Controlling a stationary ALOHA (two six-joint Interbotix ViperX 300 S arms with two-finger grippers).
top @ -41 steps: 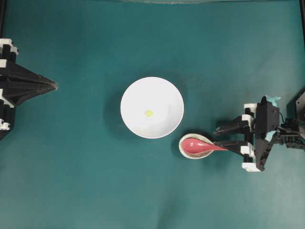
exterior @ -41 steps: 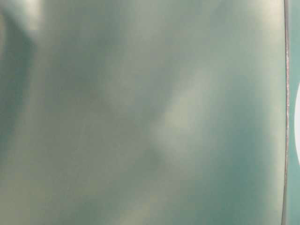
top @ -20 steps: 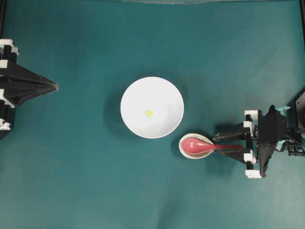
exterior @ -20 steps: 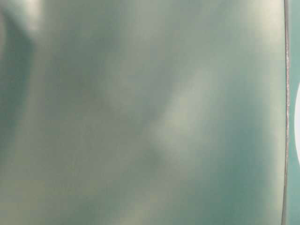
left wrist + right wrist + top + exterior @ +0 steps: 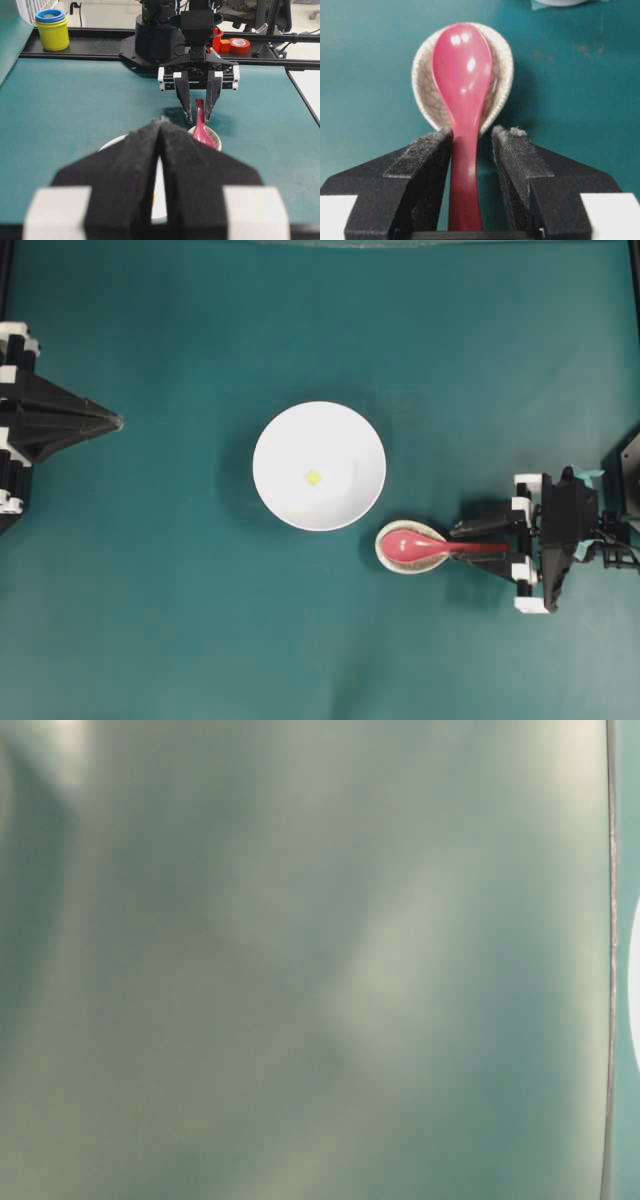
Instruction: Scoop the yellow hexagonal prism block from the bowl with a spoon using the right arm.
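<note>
The tiny yellow block (image 5: 313, 477) lies in the middle of the white bowl (image 5: 330, 435). The pink-red spoon (image 5: 415, 544) rests with its scoop in the small speckled rest (image 5: 384, 552), handle pointing right. My right gripper (image 5: 460, 543) is open and straddles the handle. In the right wrist view (image 5: 472, 132) one finger touches the spoon (image 5: 462, 70) and a gap shows at the other. My left gripper (image 5: 115, 422) is shut and empty at the far left, its tips (image 5: 160, 125) meeting.
The speckled rest (image 5: 422, 80) sits just right of the bowl's lower edge. A stack of yellow and blue cups (image 5: 52, 30) and red tape rolls (image 5: 239, 45) stand beyond the table's rail. The table-level view is a blur.
My right gripper has straightened in line with the spoon handle, and its jaws have stayed open. The left arm, bowl and block have not moved.
</note>
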